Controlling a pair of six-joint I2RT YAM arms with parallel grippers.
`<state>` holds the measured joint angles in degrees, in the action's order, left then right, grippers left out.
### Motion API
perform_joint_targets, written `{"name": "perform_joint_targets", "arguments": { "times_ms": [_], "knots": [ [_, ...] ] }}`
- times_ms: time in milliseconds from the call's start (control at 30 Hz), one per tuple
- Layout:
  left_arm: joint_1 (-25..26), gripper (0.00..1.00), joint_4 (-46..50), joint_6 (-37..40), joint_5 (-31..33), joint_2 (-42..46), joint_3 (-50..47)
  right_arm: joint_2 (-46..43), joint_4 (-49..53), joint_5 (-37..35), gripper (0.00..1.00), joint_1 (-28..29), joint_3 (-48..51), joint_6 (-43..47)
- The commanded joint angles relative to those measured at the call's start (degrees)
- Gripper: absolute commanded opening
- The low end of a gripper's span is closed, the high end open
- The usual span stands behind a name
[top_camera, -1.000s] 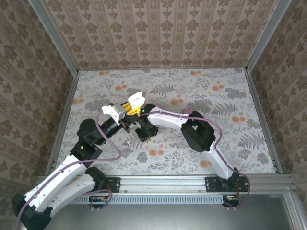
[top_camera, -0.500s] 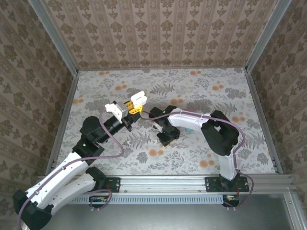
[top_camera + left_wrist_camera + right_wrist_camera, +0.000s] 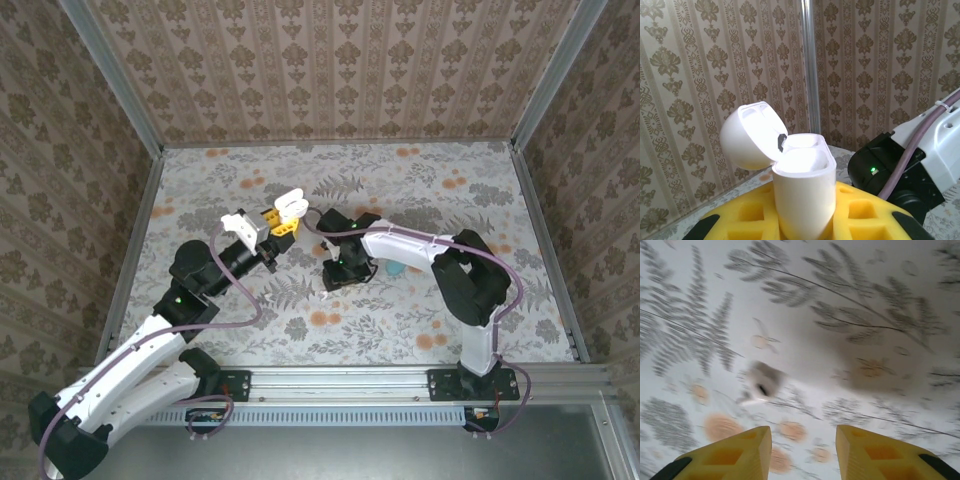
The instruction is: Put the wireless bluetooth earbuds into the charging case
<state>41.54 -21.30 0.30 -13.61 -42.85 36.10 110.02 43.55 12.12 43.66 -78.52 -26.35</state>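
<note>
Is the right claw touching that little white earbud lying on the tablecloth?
Apart. In the right wrist view the white earbud lies on the tablecloth beyond the right gripper, bare cloth showing between it and the yellow fingers.

This looks like a robot test cell in a lab, not a living room. Wallpaper panels (image 3: 340, 70) held in bare aluminium posts (image 3: 112, 75) stand around the bench (image 3: 480, 200) with its floral cover. Along the near edge of the bench, an aluminium rail (image 3: 350, 383) carries the bolted left arm (image 3: 150, 340) and right arm (image 3: 470, 290).
</note>
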Motion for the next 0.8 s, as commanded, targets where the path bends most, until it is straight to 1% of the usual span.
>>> {"name": "perform_joint_targets", "arguments": {
  "times_ms": [0, 67, 200, 533, 767],
  "knots": [
    [0.02, 0.21, -1.7, 1.26, 0.81, 1.79, 1.66, 2.79, -2.3, 3.24, 0.41, 2.38, -2.95, -11.48],
    [-0.03, 0.21, -0.7, 1.89, 0.97, 2.62, 1.56, 3.25, -1.11, -0.71, 0.41, 3.24, -3.38, -13.43],
    [0.02, 0.21, 0.12, 2.6, 1.62, 4.3, 1.11, 4.25, 1.98, -3.8, 0.42, 3.45, -4.5, -14.1],
    [-0.06, 0.21, 0.25, 3.21, 1.59, 5.21, 0.43, 7.67, 2.55, -1.69, 0.4, 3.65, -7.07, -13.47],
    [-0.08, 0.21, 0.21, 3.3, 1.63, 5.26, 0.38, 9.1, 3.18, -2.77, 0.4, 3.87, -8.58, -12.34]
  ]
}}
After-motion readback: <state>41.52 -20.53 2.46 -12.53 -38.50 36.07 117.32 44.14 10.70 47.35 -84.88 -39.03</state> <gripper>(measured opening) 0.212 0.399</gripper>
